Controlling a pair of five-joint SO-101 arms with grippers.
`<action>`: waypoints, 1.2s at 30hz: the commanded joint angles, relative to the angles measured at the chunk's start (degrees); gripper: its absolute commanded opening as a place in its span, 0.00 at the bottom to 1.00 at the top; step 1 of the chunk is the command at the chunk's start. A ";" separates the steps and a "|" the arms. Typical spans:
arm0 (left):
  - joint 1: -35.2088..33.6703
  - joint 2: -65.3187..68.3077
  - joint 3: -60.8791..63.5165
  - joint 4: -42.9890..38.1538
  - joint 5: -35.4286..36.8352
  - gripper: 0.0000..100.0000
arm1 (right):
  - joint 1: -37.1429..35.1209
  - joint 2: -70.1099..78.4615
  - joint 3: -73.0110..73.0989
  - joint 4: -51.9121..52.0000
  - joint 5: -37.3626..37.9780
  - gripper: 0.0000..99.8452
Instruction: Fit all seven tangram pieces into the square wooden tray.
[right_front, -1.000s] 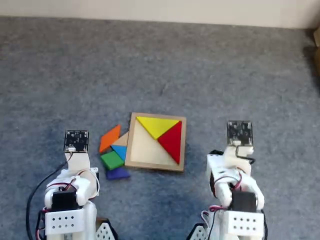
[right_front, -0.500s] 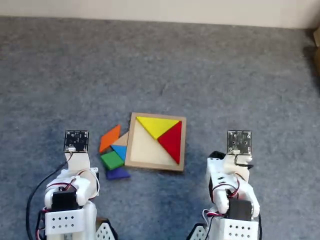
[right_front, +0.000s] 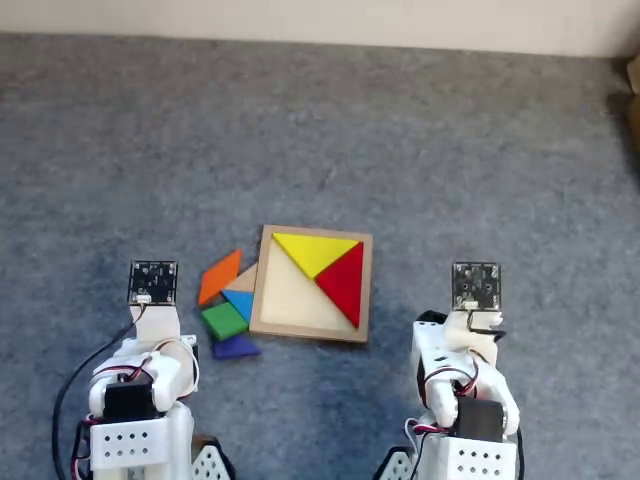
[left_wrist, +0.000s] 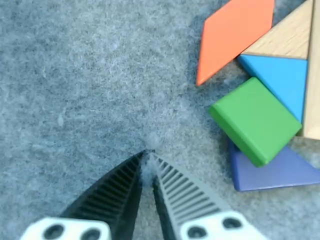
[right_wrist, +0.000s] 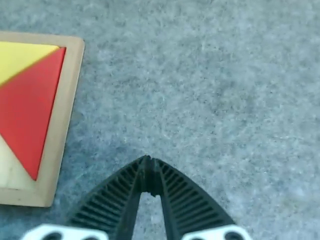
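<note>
Right now what matters to me is which side the loose pieces lie on. The tray (right_front: 300, 333) sits on the grey desk (right_front: 400, 150) between the two arms, with the yellow triangle (right_front: 312, 250) and red triangle (right_front: 345, 280) already seated in it. The other five are bunched against the tray's edge on the left arm's side: the orange parallelogram (left_wrist: 235, 35), plain wooden triangle (left_wrist: 285, 40), blue triangle (left_wrist: 280, 80), green square (left_wrist: 255, 120) and purple triangle (left_wrist: 272, 170). My left end effector (left_wrist: 148, 154) hangs over bare desk near that cluster, its tips pressed together and holding nothing. The pieces lie between it and the tray. The right end effector (right_wrist: 148, 159) is likewise closed and empty, out past the tray's opposite edge, so the whole tray stands between it and the loose pieces. I judge the left arm the nearer one for the next pick, probably the green square. The orange piece's long axis runs slantwise to the tray's edge.
</note>
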 joint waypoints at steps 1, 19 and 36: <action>-0.40 -0.84 -0.04 0.26 -0.18 0.01 | 0.57 -1.01 5.85 0.13 0.70 0.01; -0.40 -0.84 -0.04 0.26 -0.18 0.01 | 0.57 -1.01 5.85 -0.04 0.70 0.01; -0.40 -0.84 -0.04 0.26 -0.18 0.01 | 0.92 -0.92 5.85 4.88 0.53 0.01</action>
